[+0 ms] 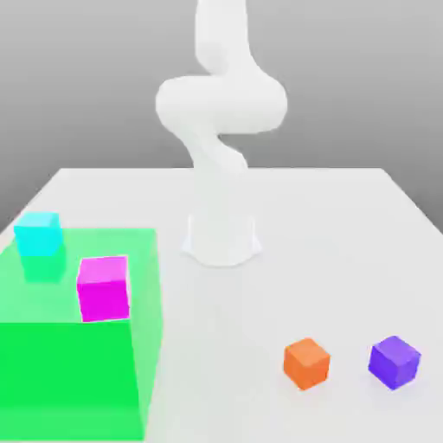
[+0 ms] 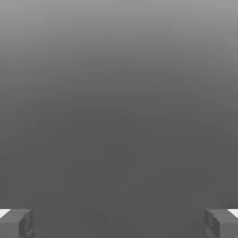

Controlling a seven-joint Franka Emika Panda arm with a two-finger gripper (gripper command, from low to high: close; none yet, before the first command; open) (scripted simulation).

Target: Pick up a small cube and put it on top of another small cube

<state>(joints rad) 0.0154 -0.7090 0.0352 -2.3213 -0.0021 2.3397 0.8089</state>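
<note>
White tabletop under a plain grey backdrop. Nearest the camera on the exterior view's right, the purple cube sat flat on the table, with the orange cube near it toward the exterior view's left, the two apart, not touching. At the exterior view's left, a translucent green box took up the near corner; a larger magenta cube showed at its upper edge and a cyan cube sat further back. Behind those, the white arm rose from its base at mid-table, well back from both small cubes. In the hand view, the gripper was released, fingertips spread wide at the frame's two lower corners, nothing between them, only grey ahead. Purple cube lay on the table well apart from the gripper, not grasped, not stacked on orange.
</note>
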